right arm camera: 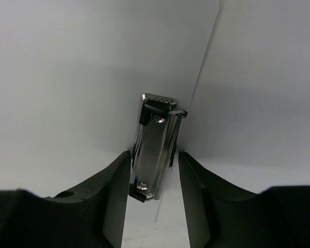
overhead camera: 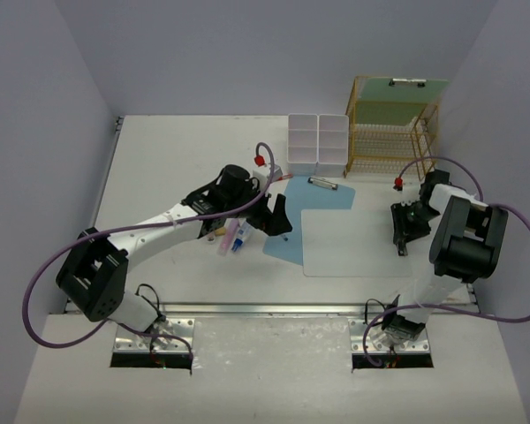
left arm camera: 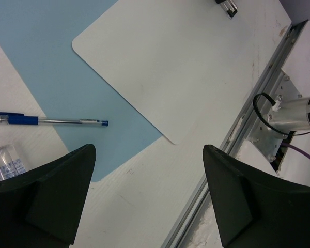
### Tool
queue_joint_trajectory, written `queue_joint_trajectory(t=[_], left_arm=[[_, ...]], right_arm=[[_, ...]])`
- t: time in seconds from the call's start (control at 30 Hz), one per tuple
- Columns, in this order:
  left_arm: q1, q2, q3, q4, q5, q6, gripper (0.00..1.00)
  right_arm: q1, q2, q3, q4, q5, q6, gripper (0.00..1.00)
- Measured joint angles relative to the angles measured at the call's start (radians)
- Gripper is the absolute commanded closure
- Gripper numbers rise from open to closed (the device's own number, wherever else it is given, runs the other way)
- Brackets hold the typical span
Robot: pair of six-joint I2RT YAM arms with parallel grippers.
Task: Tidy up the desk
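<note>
Right gripper (right arm camera: 154, 155) clenched on the clip (right arm camera: 155, 139) of a white clipboard (overhead camera: 353, 243). Left gripper (left arm camera: 149, 150) spread wide above a blue clipboard (left arm camera: 46, 62) and pen (left arm camera: 51, 121). Desk (overhead camera: 177, 159) lies beneath, long axis left to right, rail (overhead camera: 274, 309) along its near edge; organizer (overhead camera: 318, 146) and wire rack (overhead camera: 393, 141) stand at far right.

The arms (overhead camera: 159, 228) are white with black joints, black hands (overhead camera: 281, 225) (overhead camera: 400, 240), purple cables (overhead camera: 25, 305).

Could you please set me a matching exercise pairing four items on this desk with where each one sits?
Items:
1 green clipboard
2 blue clipboard
3 white clipboard
4 pen

Places:
A tip on the blue clipboard
B clip inside the right gripper
C on the rack
D partly under the white clipboard

Pairs: 1-C, 2-D, 3-B, 4-A.
</note>
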Motion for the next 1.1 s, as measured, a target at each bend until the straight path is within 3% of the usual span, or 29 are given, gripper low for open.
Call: queue_joint_trajectory(t=[0.07, 0.17, 0.27, 0.6, 1.1], left_arm=[[0.003, 0.0, 0.0, 0.0, 0.0, 0.0, 0.17], [0.004, 0.0, 0.0, 0.0, 0.0, 0.0, 0.17], [0.004, 0.0, 0.0, 0.0, 0.0, 0.0, 0.17], [0.004, -0.004, 0.0, -0.025, -0.005, 0.001, 0.17], [0.005, -0.069, 0.004, -0.093, -0.037, 0.0, 0.17]], right_arm=[[0.0, -0.001, -0.004, 0.012, 0.011, 0.0, 0.64], [0.0, -0.001, -0.006, 0.023, 0.019, 0.0, 0.79], [0.0, -0.001, -0.006, 0.033, 0.029, 0.006, 0.99], [0.0, -0.036, 0.005, 0.018, 0.03, -0.025, 1.0], [0.0, -0.442, 0.188, -0.01, -0.031, -0.294, 1.0]])
